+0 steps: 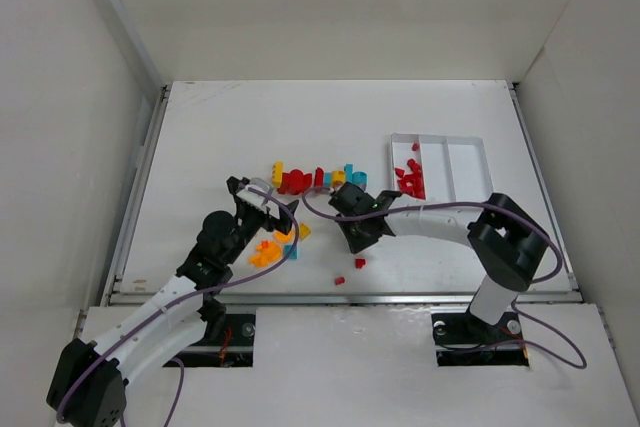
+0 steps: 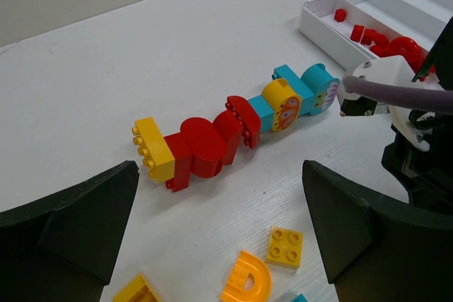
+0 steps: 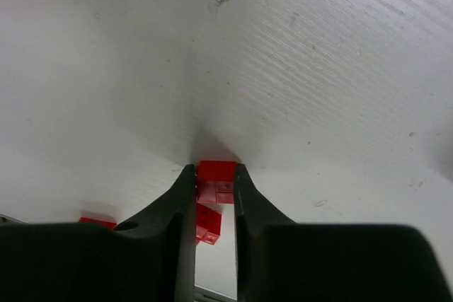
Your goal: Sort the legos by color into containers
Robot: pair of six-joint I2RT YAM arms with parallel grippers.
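**Right gripper** (image 1: 358, 247): clenched on a small red plastic brick (image 3: 216, 173). In the right wrist view both fingers bear on opposite sides of the brick, which appears to rest on the white table (image 1: 220, 147). A second small red brick (image 1: 340, 280) lies loose just beside it, at 5 o'clock in the top view.

**Left gripper** (image 2: 219, 245): released, jaws spread wide, nothing between them. It hangs near the loose orange and yellow bricks (image 1: 266, 252).

**Governing relation:** the shallow white rectangular plastic tray (image 1: 440, 136) lies between 1 and 2 o'clock from the right gripper, well apart.
- Its three compartments stand side by side, each with its long axis running 12 to 6 o'clock.
- Red bricks lie only in the left compartment (image 1: 402, 153), the one nearest the gripper.
- The right arm is the nearer arm to the tray.
- Judgement: the carry should rise, travel toward 1 to 2 o'clock and stop over the left compartment.

**Obstacle:** the joined row of red, yellow and cyan bricks (image 1: 315, 179) lies at 11 o'clock from the right gripper, with its long axis running 9 to 3 o'clock. Its cyan end is near the likely carry path and could be clipped.

**Markings:** no brand, label or legible lettering is visible. The round yellow brick (image 2: 282, 106) in the row carries a printed picture, not text.
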